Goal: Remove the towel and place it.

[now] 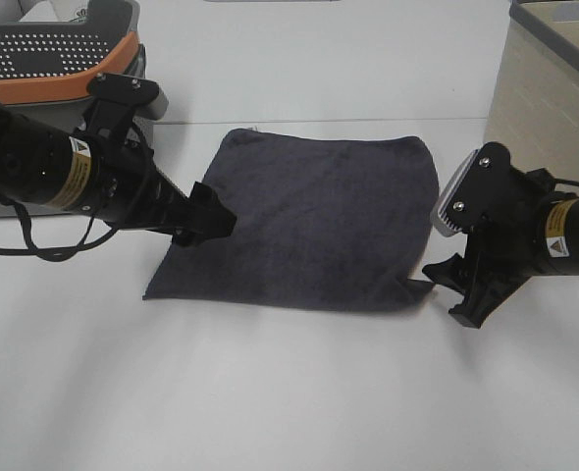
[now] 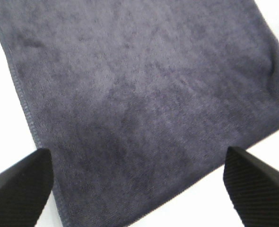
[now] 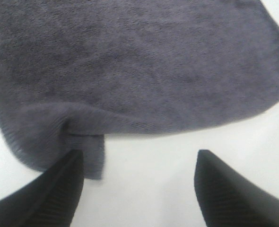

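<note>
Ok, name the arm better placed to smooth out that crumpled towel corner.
Right. The right gripper stands open with one finger beside the towel's folded corner; the left gripper hangs over a flat edge.

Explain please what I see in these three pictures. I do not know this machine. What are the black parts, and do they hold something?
This is a robot with two black arms, photographed from above. The other two pictures come from a small camera on each arm's wrist. On the white table lies a dark grey towel, spread flat, one corner folded. The left gripper sits over the towel's left edge; the right gripper is at its right corner. Both stand open and hold nothing. A perforated basket stands behind at the left, a beige box at the right.
</note>
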`<state>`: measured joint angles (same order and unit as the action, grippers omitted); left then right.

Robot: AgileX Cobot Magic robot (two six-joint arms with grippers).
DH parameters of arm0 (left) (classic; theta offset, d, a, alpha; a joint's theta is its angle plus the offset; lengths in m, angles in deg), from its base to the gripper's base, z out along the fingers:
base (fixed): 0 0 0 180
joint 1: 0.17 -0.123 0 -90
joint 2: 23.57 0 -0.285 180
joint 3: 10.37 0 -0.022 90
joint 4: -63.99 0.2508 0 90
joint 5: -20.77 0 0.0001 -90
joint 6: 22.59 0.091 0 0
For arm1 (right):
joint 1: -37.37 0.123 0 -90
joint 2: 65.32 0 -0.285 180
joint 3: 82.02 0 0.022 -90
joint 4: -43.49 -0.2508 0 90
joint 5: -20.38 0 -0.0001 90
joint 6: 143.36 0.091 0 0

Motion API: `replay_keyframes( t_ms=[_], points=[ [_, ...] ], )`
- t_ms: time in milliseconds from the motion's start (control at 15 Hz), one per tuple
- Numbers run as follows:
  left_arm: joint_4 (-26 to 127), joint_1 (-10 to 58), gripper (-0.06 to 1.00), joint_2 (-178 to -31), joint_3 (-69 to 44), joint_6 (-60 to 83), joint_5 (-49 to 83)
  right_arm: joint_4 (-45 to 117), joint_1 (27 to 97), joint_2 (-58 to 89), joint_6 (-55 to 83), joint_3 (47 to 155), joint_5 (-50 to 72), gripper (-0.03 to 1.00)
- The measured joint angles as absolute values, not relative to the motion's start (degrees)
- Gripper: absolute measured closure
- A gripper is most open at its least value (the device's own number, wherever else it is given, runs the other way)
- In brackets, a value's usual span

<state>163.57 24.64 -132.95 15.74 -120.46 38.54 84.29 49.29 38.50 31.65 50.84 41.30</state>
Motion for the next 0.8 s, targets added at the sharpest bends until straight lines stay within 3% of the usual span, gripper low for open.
replay_keyframes(
  t_ms=[533,800],
  points=[
    [164.0,24.6,0.04,-123.7,9.2,-123.3,35.3,82.2,49.3,14.4,33.7,53.4,33.7,0.31],
    [164.0,24.6,0.04,-123.4,-2.3,-122.3,28.1,76.8,49.3,11.7,33.7,65.3,24.3,0.31]
  ],
)
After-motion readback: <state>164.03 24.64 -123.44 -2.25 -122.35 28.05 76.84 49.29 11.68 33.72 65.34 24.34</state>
